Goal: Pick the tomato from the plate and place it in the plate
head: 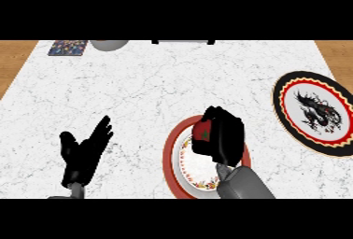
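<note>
Right hand (222, 137) is over the red-rim plate (170, 158), fingers curled round the tomato (203, 130). Dragon plate (284, 100) at 3 o'clock has no food. Left hand (82, 154) rests w/ fingers spread on the bench (151, 79).

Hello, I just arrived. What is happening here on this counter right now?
The right hand is curled round a red tomato above the red-rimmed plate. A second plate with a black dragon design lies to the right, with nothing on it. The left hand rests open at the lower left.
</note>
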### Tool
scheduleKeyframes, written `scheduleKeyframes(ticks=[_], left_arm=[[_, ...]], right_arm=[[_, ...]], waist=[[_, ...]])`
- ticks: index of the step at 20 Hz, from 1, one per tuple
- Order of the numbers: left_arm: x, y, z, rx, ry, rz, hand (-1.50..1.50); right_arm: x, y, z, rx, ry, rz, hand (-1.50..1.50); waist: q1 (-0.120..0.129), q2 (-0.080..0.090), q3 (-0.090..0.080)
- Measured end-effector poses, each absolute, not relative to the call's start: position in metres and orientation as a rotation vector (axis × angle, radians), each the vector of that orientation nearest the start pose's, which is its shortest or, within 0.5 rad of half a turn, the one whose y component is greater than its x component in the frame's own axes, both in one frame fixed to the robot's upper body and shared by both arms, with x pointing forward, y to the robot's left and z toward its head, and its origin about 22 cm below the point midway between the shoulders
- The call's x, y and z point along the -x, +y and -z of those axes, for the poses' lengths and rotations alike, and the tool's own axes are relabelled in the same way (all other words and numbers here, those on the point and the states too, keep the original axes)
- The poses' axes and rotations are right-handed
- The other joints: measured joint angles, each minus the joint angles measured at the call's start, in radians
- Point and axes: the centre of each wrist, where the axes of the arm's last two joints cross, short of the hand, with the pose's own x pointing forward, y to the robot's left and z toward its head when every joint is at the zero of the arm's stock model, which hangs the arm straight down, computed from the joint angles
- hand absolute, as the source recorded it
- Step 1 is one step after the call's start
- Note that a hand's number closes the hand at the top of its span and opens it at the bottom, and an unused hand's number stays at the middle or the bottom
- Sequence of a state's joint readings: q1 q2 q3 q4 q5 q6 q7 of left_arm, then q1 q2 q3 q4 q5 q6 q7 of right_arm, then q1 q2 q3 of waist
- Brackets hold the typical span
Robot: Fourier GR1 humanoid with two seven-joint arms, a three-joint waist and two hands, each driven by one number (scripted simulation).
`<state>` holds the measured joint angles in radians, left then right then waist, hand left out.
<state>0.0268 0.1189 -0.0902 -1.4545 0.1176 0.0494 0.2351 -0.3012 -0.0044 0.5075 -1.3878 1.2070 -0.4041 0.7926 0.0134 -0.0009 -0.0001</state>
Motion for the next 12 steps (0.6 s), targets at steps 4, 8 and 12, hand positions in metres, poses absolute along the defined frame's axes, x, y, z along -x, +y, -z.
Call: scheduleKeyframes(ticks=[4, 8, 12], left_arm=[[-0.233, 0.245, 0.029, 0.001, -1.185, 0.016, 0.00], [-0.233, 0.242, 0.028, -0.003, -1.186, 0.009, 0.00], [-0.228, 0.243, 0.032, -0.007, -1.184, 0.004, 0.00]], right_arm=[[-0.270, -0.075, -0.034, 1.184, -1.433, -0.468, 1.50], [-0.274, -0.080, -0.049, 1.235, -1.465, -0.301, 1.50], [-0.275, -0.101, -0.056, 1.263, -1.465, -0.146, 1.50]], waist=[[-0.005, -0.001, 0.000], [-0.011, -0.001, 0.000], [-0.016, -0.001, 0.000]])
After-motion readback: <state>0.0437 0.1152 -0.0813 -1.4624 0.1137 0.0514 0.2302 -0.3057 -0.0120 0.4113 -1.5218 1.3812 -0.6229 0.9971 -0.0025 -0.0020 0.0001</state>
